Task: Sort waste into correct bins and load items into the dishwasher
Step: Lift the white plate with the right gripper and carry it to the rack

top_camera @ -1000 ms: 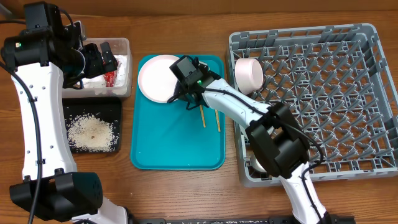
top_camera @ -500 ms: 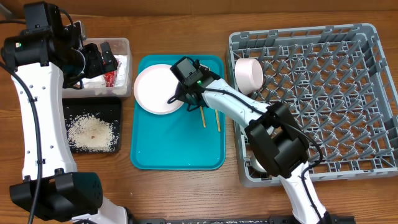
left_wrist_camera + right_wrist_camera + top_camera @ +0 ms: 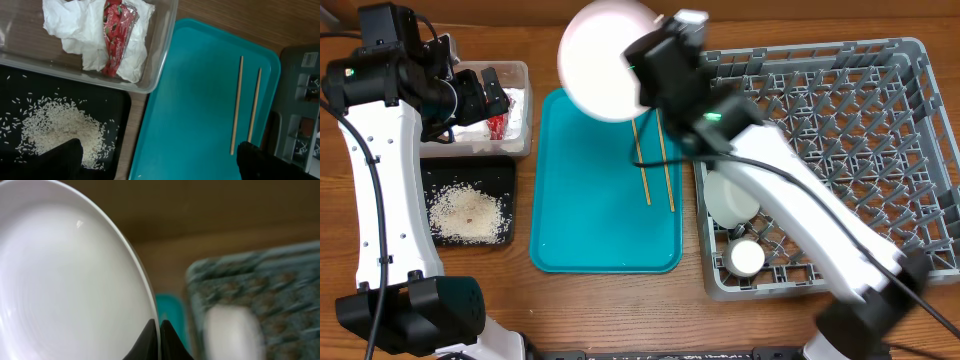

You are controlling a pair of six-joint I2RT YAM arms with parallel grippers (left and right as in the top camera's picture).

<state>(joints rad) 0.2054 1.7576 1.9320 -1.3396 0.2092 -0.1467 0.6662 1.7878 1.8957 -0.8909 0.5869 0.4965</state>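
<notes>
My right gripper (image 3: 640, 72) is shut on the rim of the large whitish-pink plate (image 3: 605, 58) and holds it tilted, high above the back edge of the teal tray (image 3: 590, 230). In the right wrist view its fingertips (image 3: 159, 339) pinch the plate's edge (image 3: 65, 280). Two chopsticks (image 3: 655, 165) lie on the teal tray. My left gripper (image 3: 485, 95) hangs wide open and empty (image 3: 160, 165) over the clear tub (image 3: 518, 72), which holds the white napkin (image 3: 80, 25) and the red-and-white scrap (image 3: 116, 30). Rice grains (image 3: 55, 132) lie in the black tray (image 3: 470, 168).
The grey dish rack (image 3: 880, 130) fills the right side. A pale round dish (image 3: 732, 197) and a small white cup (image 3: 747, 258) sit in its near-left part. My right arm crosses the rack's left half. The tub and black tray stand left of the teal tray.
My right gripper has lifted the plate off the teal tray and carried it up and back; the arm has swung over the rack. The left arm has not moved.
</notes>
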